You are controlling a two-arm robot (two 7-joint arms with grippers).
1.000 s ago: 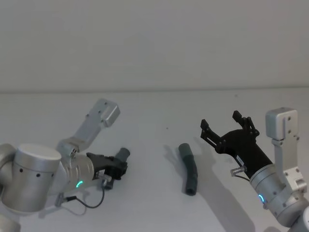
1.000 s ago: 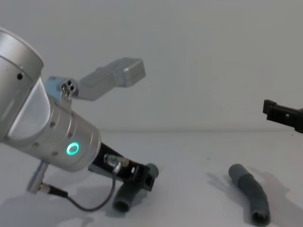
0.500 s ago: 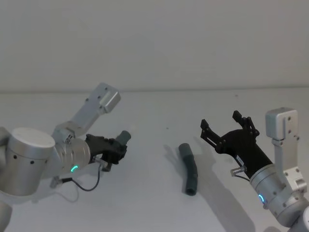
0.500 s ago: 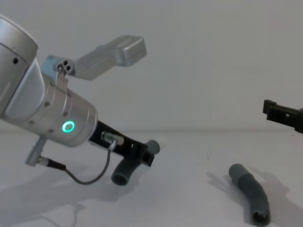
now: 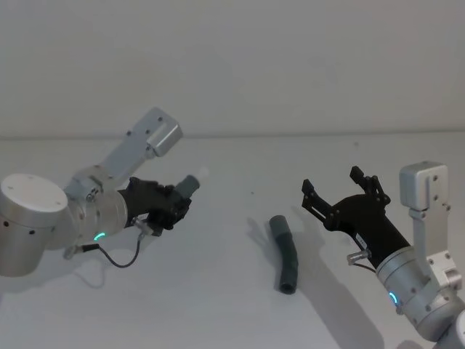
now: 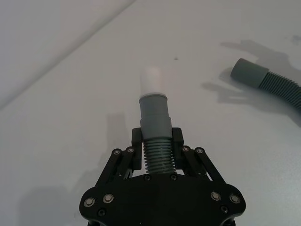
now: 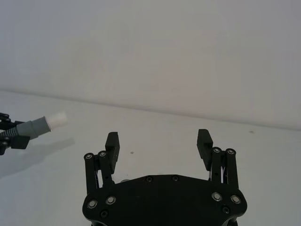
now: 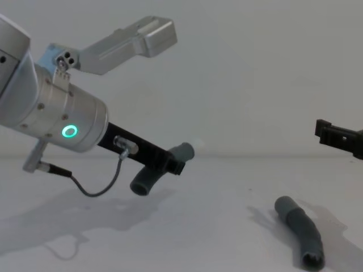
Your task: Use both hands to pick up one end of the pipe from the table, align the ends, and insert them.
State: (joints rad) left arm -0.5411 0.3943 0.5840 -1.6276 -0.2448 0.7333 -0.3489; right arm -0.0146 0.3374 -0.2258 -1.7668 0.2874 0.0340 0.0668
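Head view: the left end effector is closed on the ribbed section of the white-tipped pipe piece and holds it clear of the worktop, with the white tip pointing away from the robot. The plain pipe piece lies on the worktop between the two arms. The right end effector hangs above the worktop to that piece's right, fingers spread wide and empty.

Left wrist view: both fingers of the left end effector press the ribs just behind the grey cuff. The plain pipe piece lies well apart, cuff end nearest.

Right wrist view: the right end effector is open with nothing between its fingers. The white tip shows farther off.

Chest view: the held piece slants in the air, open lower end above its shadow. The plain pipe piece rests flat on the worktop, hollow end toward the camera.
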